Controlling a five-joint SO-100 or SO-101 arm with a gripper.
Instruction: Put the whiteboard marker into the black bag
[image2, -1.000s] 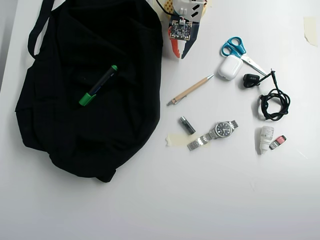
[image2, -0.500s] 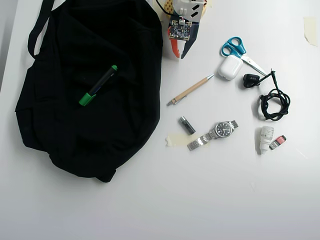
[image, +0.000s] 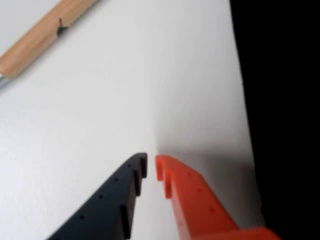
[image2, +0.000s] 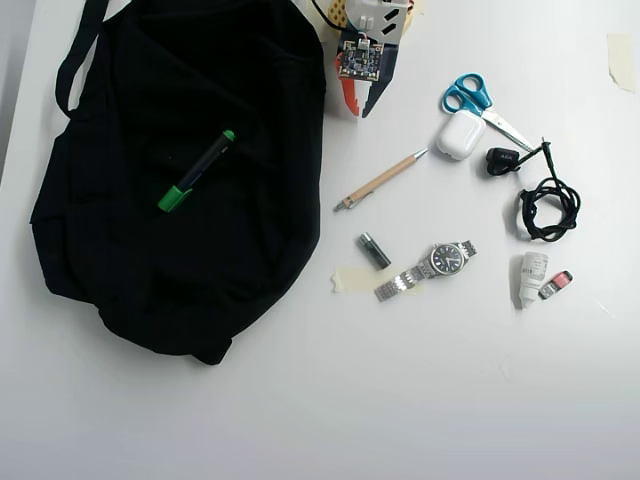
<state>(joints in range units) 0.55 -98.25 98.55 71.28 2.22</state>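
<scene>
Marker on the bag, hand empty.
The whiteboard marker (image2: 196, 172) lay on top of the black bag (image2: 120, 250) at the left of the overhead view. The hand (image: 151, 167) hung over the white counter (image2: 420, 400), fingers almost together, gripping nothing.

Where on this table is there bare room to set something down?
In the overhead view, the whole strip below the black bag and the watch is bare. It is crowded on the right, from the scissors down to the black cable.

The hand (image: 151, 166) hangs empty, fingers nearly together (one black, one orange), tips pointing down.
</scene>
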